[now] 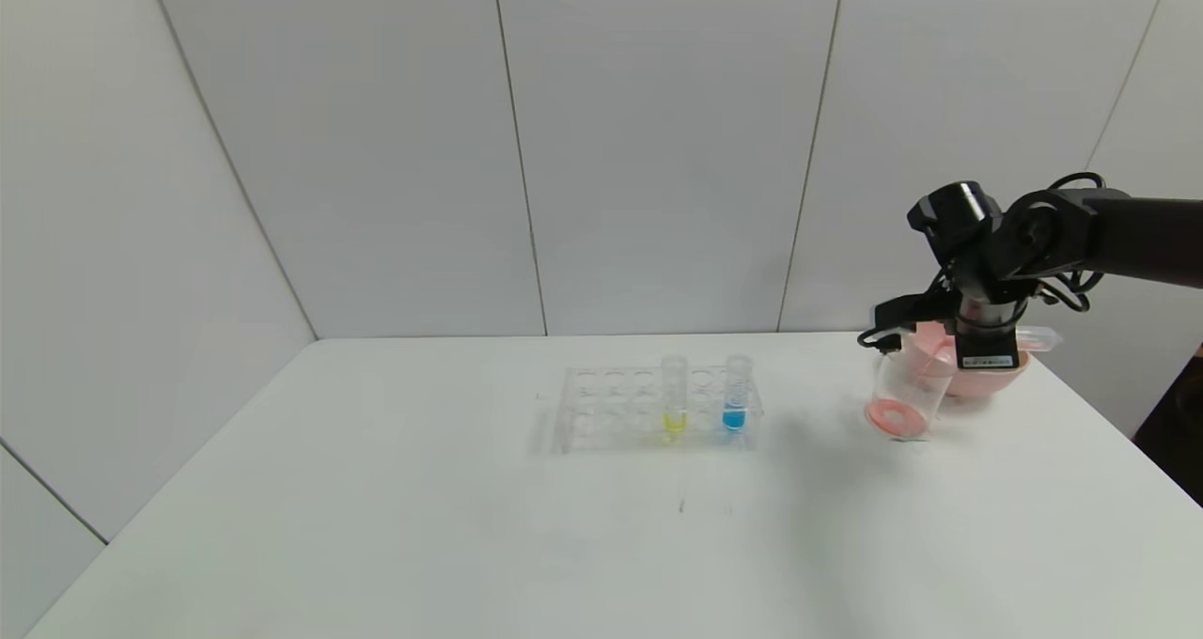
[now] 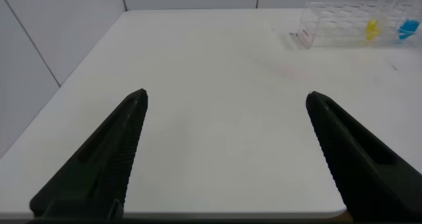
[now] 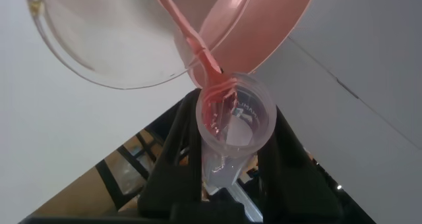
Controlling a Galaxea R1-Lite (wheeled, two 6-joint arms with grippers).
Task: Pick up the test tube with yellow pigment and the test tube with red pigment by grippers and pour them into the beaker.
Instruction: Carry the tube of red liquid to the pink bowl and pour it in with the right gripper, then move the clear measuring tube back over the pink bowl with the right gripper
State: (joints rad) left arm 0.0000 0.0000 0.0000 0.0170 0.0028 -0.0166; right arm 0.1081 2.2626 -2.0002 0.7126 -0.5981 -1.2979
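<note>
Head view first: the right gripper is seen far out over the worktop, jaws clamped on the test tube with red pigment, which is tipped nearly level. Its long axis runs crosswise through the jaws, the mouth brought to the rim of the beaker just below and beside them. Red liquid is already pooled in the beaker's bottom, and a pink bowl stands right behind it. The test tube with yellow pigment is upright in the clear rack, well apart from these jaws, with a blue tube two slots along. No left arm is caught here.

Left wrist view now: the left gripper is held well above bare worktop, jaws spread wide with nothing between them. The rack is seen far ahead and off to one side of the jaws, the yellow tube standing straight up in it, so a long reach would be needed; judged from this, the left arm is the free one for it.

Right wrist view last: the red tube's open mouth is looked into end-on, gripped between the dark jaws, and a thin red stream is seen running from its lip to the beaker's rim. The pour looks to be under way.
</note>
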